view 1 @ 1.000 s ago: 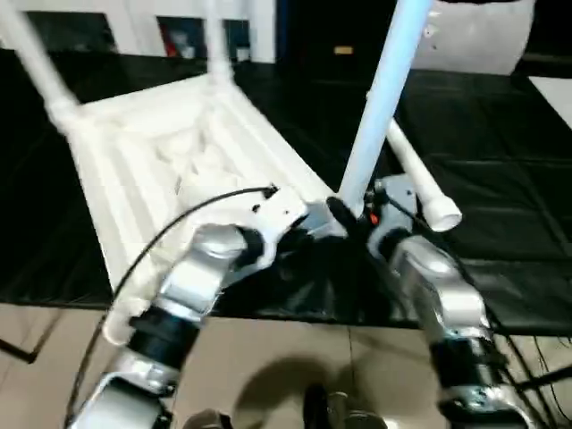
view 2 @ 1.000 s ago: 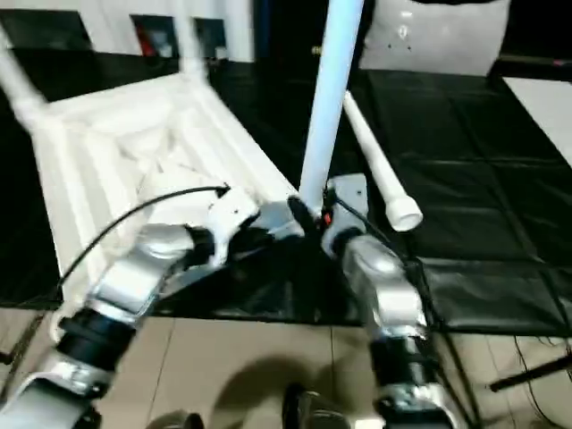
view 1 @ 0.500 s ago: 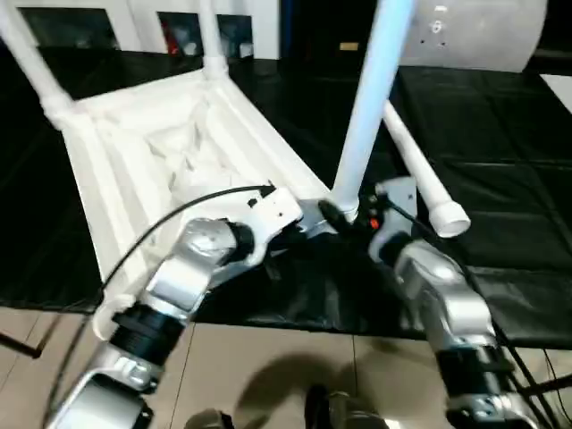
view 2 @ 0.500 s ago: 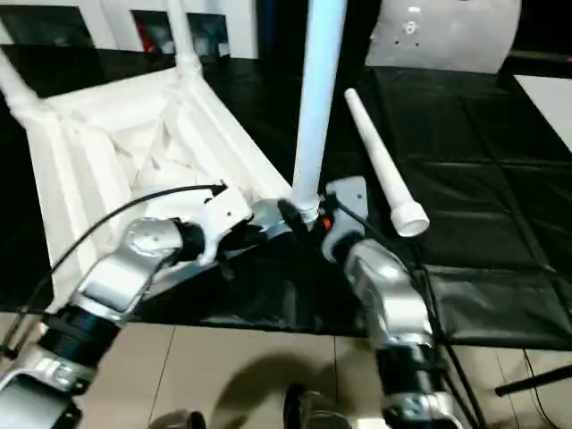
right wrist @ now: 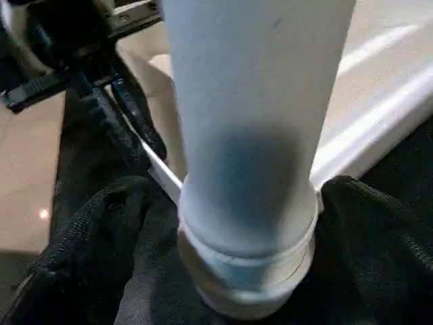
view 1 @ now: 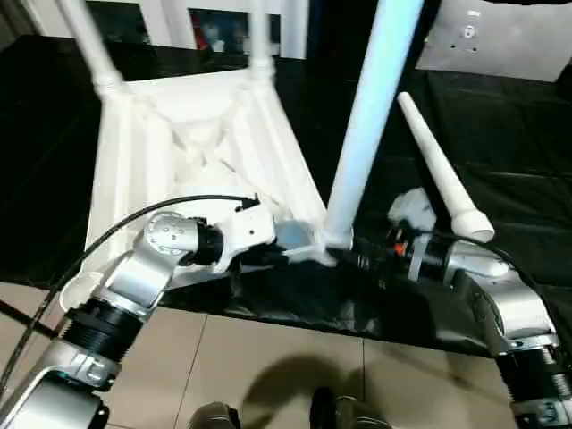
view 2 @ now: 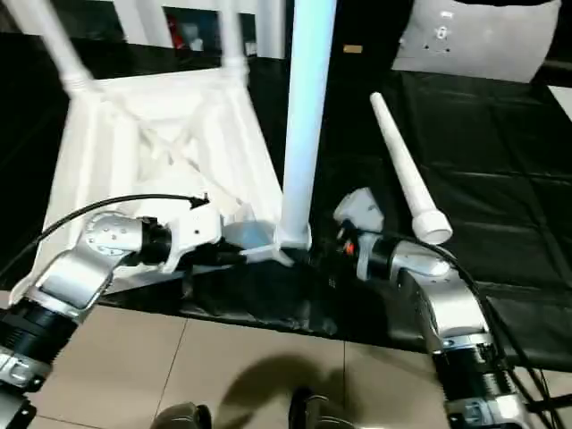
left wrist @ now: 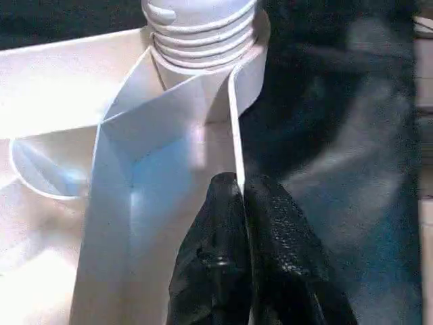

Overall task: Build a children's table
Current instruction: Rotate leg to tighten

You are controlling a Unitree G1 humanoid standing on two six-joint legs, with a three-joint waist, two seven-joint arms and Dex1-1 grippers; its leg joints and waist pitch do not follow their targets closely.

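The children's table top (view 1: 192, 134) lies upside down on the black padded surface, ribs up. Two white legs (view 1: 89, 40) (view 1: 259, 36) stand in its far corners. A third leg (view 1: 366, 116) stands upright in the near right corner socket (left wrist: 203, 27). My left gripper (left wrist: 238, 186) is shut on the thin rim wall of the top just beside that socket. My right gripper (right wrist: 247, 203) stands open, one black finger (right wrist: 101, 230) on each side of the leg's base. Another leg (view 1: 438, 174) lies loose on the pad to the right.
The front edge of the black pad (view 1: 295, 313) runs just under both grippers, with tiled floor (view 1: 268, 375) below. A black cable (view 1: 116, 232) loops off my left forearm. A white panel (view 1: 487, 40) stands at the back right.
The right gripper has opened off the near leg and its forearm has swung out to the right. The leg now stands straighter. The camera has shifted too.
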